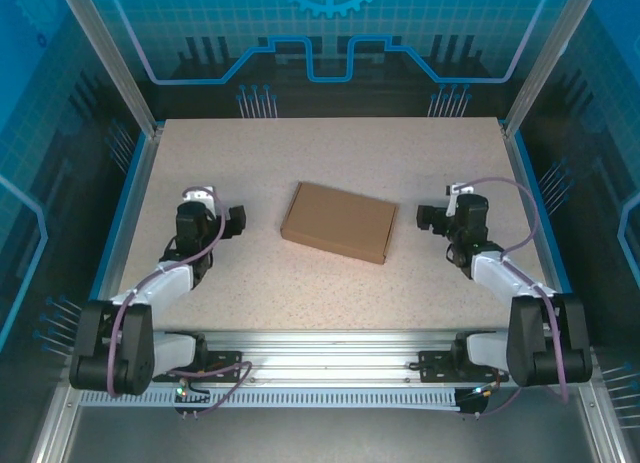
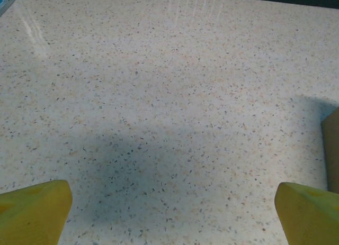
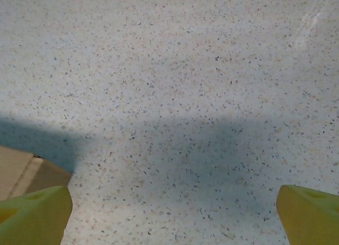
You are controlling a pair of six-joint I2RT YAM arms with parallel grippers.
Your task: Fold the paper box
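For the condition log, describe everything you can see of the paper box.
The paper box is plain brown cardboard, a shallow rectangle that looks folded shut, its top smooth. It lies flat near the middle of the speckled table, turned slightly askew. Only the table touches it; the left pincer and right pincer, both open, stand apart at its sides.

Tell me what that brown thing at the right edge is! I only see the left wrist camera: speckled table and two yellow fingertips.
Observer: It's a corner of the plain brown rectangular cardboard box, which looks folded shut and lies in the middle of the speckled tabletop.
Operator: Where's the other arm?
Observer: The right gripper sits across the box from your left gripper, open, not touching it.
Operator: Is the box straight?
Observer: No, it lies slanted, its right end nearer the arms.
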